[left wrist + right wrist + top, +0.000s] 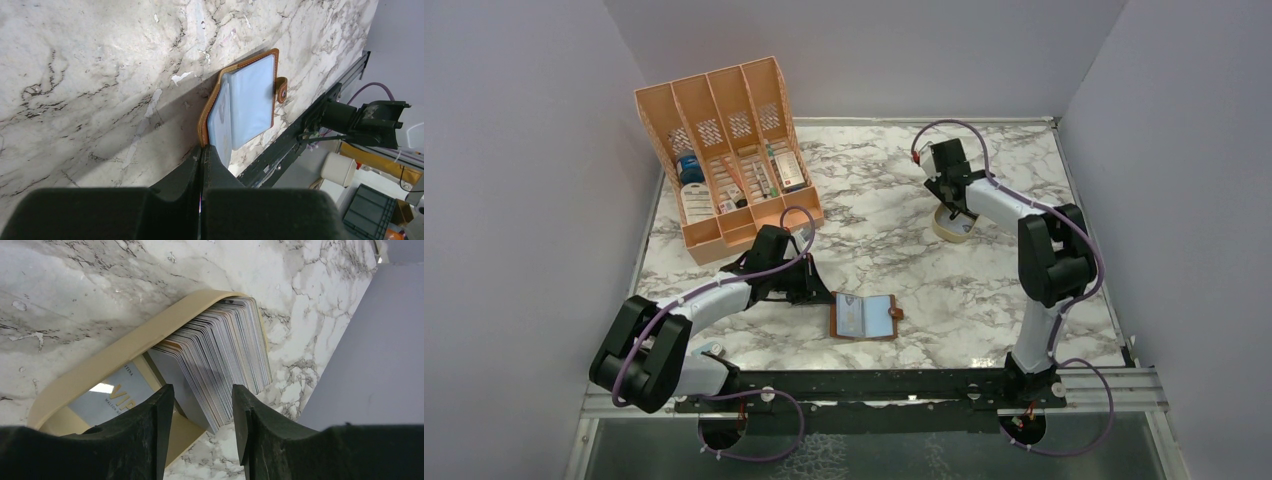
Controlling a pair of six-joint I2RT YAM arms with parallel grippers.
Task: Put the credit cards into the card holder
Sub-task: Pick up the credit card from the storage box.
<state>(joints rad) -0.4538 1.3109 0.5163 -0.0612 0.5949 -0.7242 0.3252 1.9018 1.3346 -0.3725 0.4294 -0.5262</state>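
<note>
The card holder (247, 100) lies open on the marble, brown leather with bluish clear sleeves and its snap tab to the right; from above it is the card holder (864, 317). My left gripper (203, 148) is shut, its tip at the holder's far left corner, with the cover's corner pinched between the fingers. The credit cards (220, 355) stand as a leaning stack in a tan oval stand (100, 365). My right gripper (202, 400) is open just over them, and the stack's near corner sits between the fingers without touching. From above, the right gripper (956, 205) hides the cards.
The orange slotted organiser (724, 160) with small boxes and bottles stands at the back left. A flat card with VIP lettering (107, 397) lies in the tan stand (951, 228). A grey wall runs close on the right. The black rail (874, 385) borders the near edge.
</note>
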